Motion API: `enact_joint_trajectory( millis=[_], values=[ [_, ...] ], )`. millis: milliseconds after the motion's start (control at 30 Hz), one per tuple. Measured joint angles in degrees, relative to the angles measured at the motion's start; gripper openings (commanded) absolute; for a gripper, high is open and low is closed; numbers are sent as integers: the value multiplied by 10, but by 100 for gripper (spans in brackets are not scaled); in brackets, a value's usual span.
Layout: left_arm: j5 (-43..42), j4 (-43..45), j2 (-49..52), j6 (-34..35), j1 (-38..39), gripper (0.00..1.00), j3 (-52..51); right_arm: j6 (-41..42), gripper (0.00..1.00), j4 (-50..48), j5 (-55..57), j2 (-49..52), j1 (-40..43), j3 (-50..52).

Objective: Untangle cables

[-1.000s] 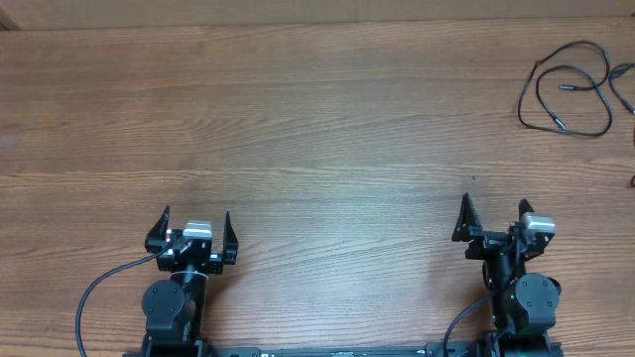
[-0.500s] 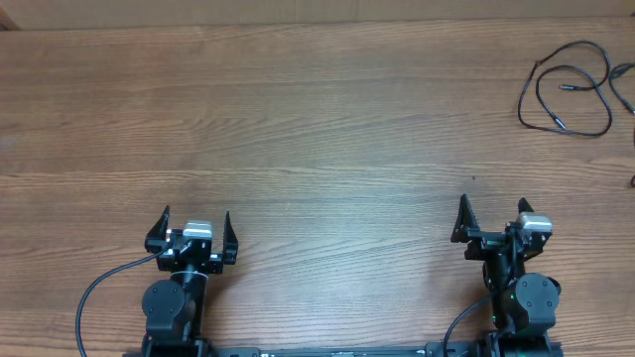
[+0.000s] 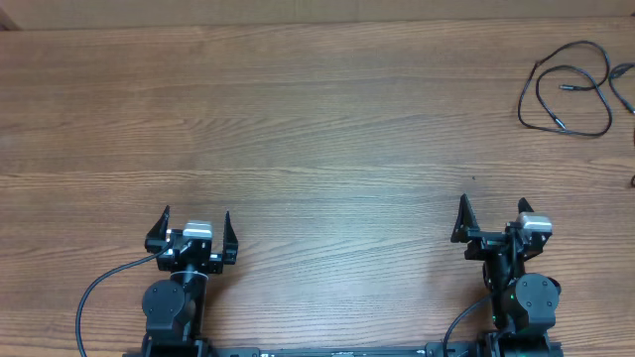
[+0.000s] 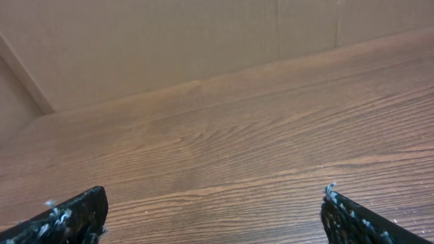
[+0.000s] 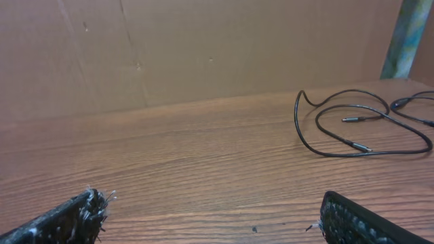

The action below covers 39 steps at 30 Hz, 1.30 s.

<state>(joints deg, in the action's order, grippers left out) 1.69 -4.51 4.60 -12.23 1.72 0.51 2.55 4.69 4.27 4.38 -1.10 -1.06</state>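
The cables (image 3: 572,87) are thin black cords lying in loose loops with small silver plug tips at the table's far right, partly cut off by the frame edge. In the right wrist view the cables (image 5: 359,125) lie far ahead and to the right. My right gripper (image 3: 493,216) is open near the front right edge, well short of them, with nothing between its fingers (image 5: 74,217). My left gripper (image 3: 196,224) is open near the front left, far from the cables, over bare wood (image 4: 217,163).
A brown cardboard wall (image 5: 203,47) stands along the table's far edge (image 3: 317,25). A greenish post (image 5: 407,34) rises at the far right corner. Each arm's own thick black lead curls beside its base (image 3: 99,288).
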Motion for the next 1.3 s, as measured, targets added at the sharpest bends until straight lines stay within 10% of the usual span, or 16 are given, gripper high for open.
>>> enact_joint_trajectory(
  millis=[1300],
  values=[
    [7,1,0,108,0,100,0,0,100,0,0,0,0,0]
  ],
)
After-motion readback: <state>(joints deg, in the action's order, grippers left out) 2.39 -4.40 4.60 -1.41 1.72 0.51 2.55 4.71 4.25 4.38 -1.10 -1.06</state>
